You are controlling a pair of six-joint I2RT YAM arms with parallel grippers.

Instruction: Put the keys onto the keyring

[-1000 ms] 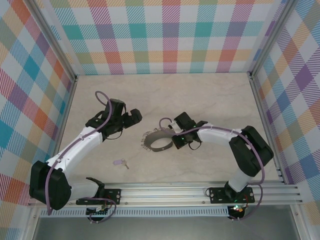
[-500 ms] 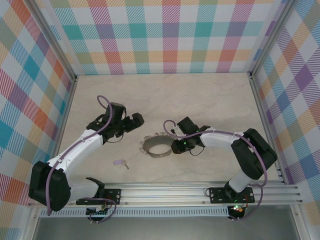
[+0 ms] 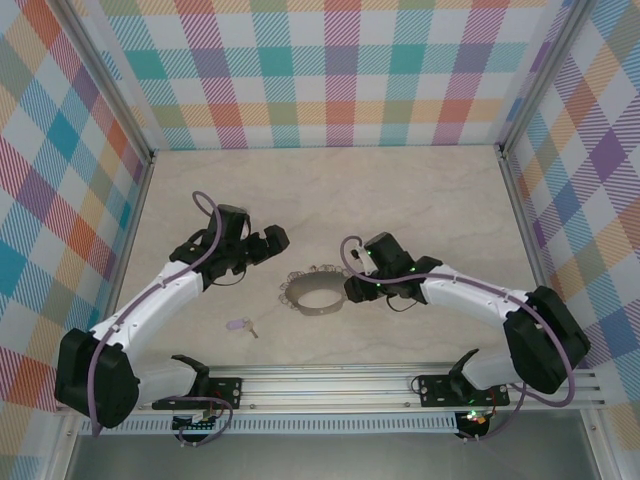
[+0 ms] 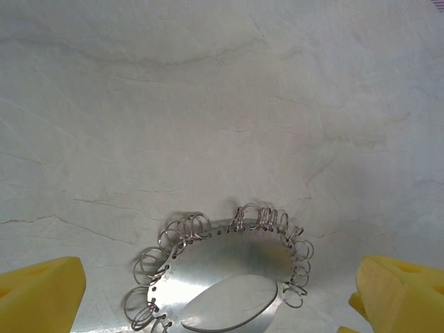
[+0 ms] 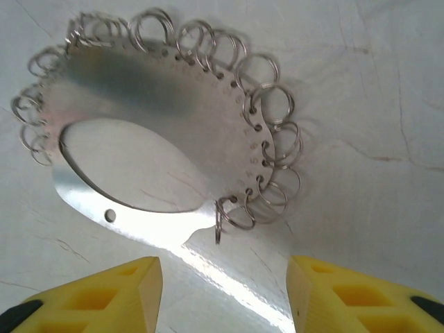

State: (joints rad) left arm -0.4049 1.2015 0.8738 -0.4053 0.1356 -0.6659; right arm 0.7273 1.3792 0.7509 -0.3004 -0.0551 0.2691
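The keyring [image 3: 314, 292], a flat silver plate with an oval hole and small wire loops along its rim, lies on the table between the arms. My right gripper [image 3: 351, 288] stands open at the keyring's right end; in the right wrist view the keyring [image 5: 159, 118] lies beyond the yellow fingers [image 5: 104, 295] without touching them. My left gripper [image 3: 277, 239] is open, up and to the left of the keyring; its wrist view has the keyring [image 4: 222, 270] low between the wide-apart fingertips [image 4: 38, 295]. The small lilac-headed key [image 3: 238, 325] lies alone near the front.
Checkered walls [image 3: 340, 70] enclose the pale marble table [image 3: 420, 200] on three sides. An aluminium rail [image 3: 340, 380] with the arm bases runs along the near edge.
My right gripper has opened and let go of the keyring, which went from tilted in its grip to flat on the table. The right arm has risen a little; the left gripper barely shifted.
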